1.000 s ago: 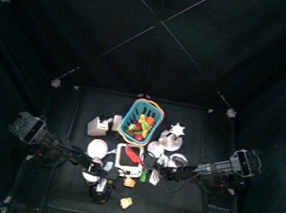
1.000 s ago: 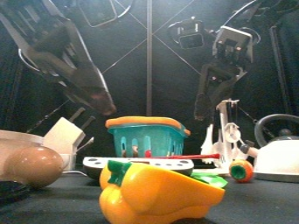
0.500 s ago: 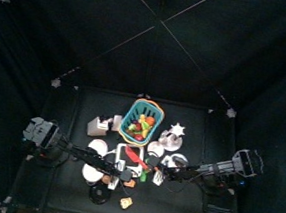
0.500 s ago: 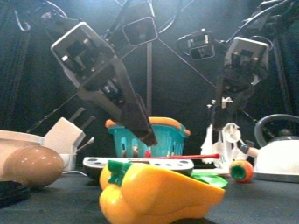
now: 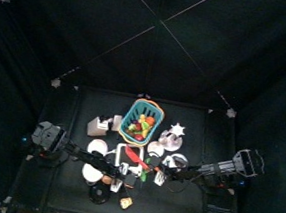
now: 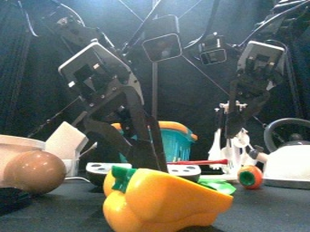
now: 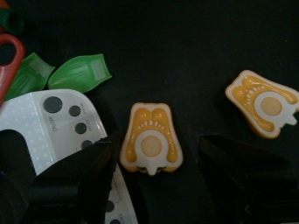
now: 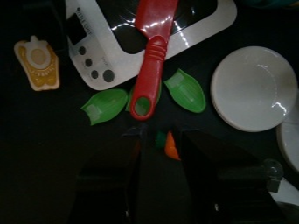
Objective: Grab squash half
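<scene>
Table (image 5: 86, 105): small, black, crowded with kitchen toys between the two arms.
Left arm (image 6: 109, 100): reaches down low over the near middle of the table, just behind the closest squash half.
Right arm (image 6: 252, 77): hangs on the right, higher, above the red utensil and the green leaves.
Teal basket (image 5: 144, 119): far middle of the table, with orange and green pieces inside.
Kettle (image 6: 288, 154): white, at the right side.
White toy cooktop: with grey buttons, left of the squash half in the gap of the left gripper.
Red utensil (image 8: 149, 57): lies across the white toy cooktop.
Squash half (image 7: 152, 140): yellow, flat side up, on the near middle of the table, between the left gripper's spread jaws, not touched.
Second squash half (image 7: 267, 103): same look, lying apart from the first.
Left gripper (image 7: 152, 188): jaws wide apart, nothing held.
Right gripper (image 8: 163, 166): jaws partly open.
Green leaves (image 8: 176, 94): three, beside the utensil's end.
</scene>
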